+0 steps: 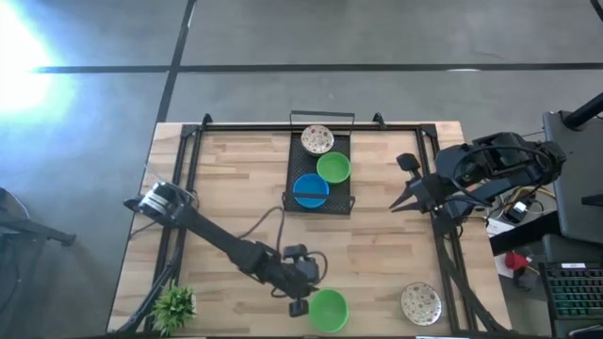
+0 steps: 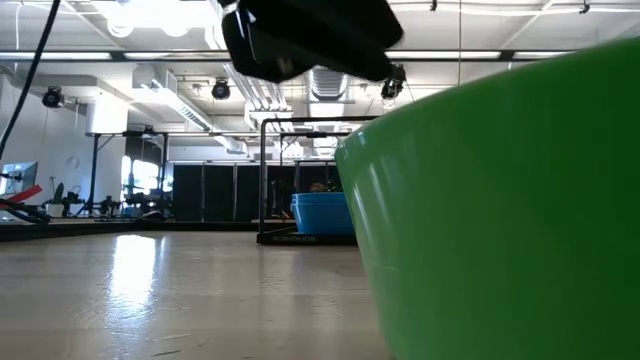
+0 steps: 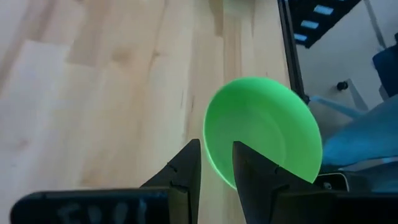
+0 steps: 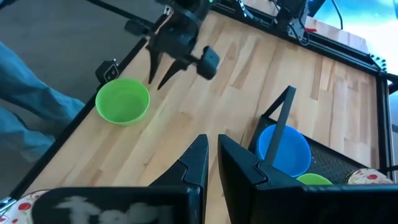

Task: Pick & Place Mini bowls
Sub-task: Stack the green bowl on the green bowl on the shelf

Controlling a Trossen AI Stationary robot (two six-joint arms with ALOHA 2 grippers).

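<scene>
A bright green mini bowl point(image 1: 328, 310) point(image 3: 264, 130) stands on its base near the table's front edge; it fills the right of the low view point(image 2: 500, 200). My left gripper point(image 1: 309, 285) point(image 3: 216, 168) point(image 4: 157, 79) hovers open just left of and above it, fingers pointing down at a slant and touching nothing. A black tray point(image 1: 294, 160) at the back middle holds a floral bowl point(image 1: 317, 139), a green bowl point(image 1: 334, 168) and a blue bowl point(image 1: 311, 189). Another floral bowl point(image 1: 421, 303) sits front right. My right gripper point(image 1: 396, 204) point(image 4: 212, 146) waits raised at the right, shut and empty.
A small potted plant point(image 1: 174, 306) stands at the front left corner. A black frame rail point(image 1: 443, 245) runs along the table's right side, and another point(image 3: 287, 43) passes close to the green bowl. Bare wood point(image 1: 236, 198) lies between the tray and the left side.
</scene>
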